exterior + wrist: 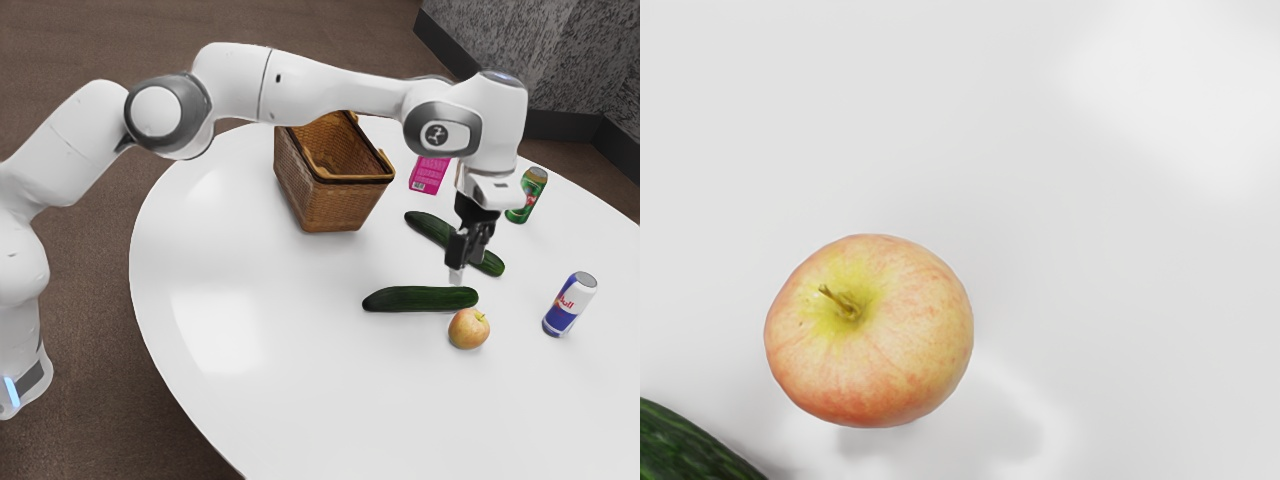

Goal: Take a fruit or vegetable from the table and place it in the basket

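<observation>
I have the gripper (457,276) hanging over the round white tabletop (235,400), pointing down, close to the two cucumbers in the exterior view. From these angles I cannot tell whether it is apart or together.

The apple (468,329) sits on the tabletop, just beside one end of the front cucumber (420,299). My wrist view gives me a good look down on it: yellow around the stem, blushing to orange-red along its side, with the stem tilted. Part of that view also catches a dark green cucumber end near the apple, the two slightly apart.

The front cucumber lies lengthwise across the exterior view. Behind it, the rear cucumber (430,226) lies at a slant, partly hidden by my gripper.

The brown wicker basket (330,205) stands on the tabletop toward the exterior view's left, well apart from the apple, its top open. Toward the exterior view's right, a Red Bull can (570,303) stands upright. Farther back are a green can (527,195), also upright, and a pink carton (429,174), partly covered by the arm (330,85).
</observation>
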`<action>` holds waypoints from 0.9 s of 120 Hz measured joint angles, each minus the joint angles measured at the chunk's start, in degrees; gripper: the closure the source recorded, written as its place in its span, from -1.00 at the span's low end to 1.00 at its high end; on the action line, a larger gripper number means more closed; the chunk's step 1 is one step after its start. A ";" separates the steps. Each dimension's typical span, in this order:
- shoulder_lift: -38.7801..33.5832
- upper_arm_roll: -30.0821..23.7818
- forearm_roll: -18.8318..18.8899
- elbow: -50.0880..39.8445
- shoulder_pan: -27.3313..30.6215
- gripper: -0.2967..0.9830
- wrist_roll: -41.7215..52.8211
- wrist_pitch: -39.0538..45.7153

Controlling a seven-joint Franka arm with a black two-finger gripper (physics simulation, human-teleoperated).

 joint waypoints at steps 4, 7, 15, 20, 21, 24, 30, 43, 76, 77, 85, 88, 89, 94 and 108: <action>0.34 -0.03 0.04 0.01 -0.03 -0.54 0.45 0.16; 0.50 -0.06 0.06 0.01 -0.04 -0.54 0.76 0.28; 0.71 -0.29 -0.05 -0.11 -0.11 -0.54 1.46 0.63; 0.68 -0.50 -0.24 -0.38 -0.13 -0.54 1.64 0.78; 0.65 -0.56 -0.29 -0.43 -0.13 -0.54 1.65 0.81; 0.60 -0.63 -0.43 -0.55 -0.35 -0.54 1.68 0.86; 0.48 -0.67 -0.57 -0.63 -0.71 -0.54 1.64 0.69; 0.60 -0.65 -0.55 -0.05 -1.26 -0.54 0.44 -2.46; 3.85 -0.35 1.05 4.45 -2.69 -0.53 -1.94 -6.38; 4.20 -0.29 1.22 5.16 -2.87 -0.53 -1.91 -6.49; 6.78 -0.07 2.76 9.52 -4.09 -0.53 -1.66 -7.36; 7.28 -0.13 3.18 10.26 -4.31 -0.53 -1.57 -7.61; 7.48 -0.15 3.31 10.48 -4.40 -0.53 -1.55 -7.69; 8.39 -0.21 3.90 11.38 -4.85 -0.53 -1.42 -8.02; 10.18 -0.33 4.90 12.84 -5.61 -0.53 -1.12 -8.44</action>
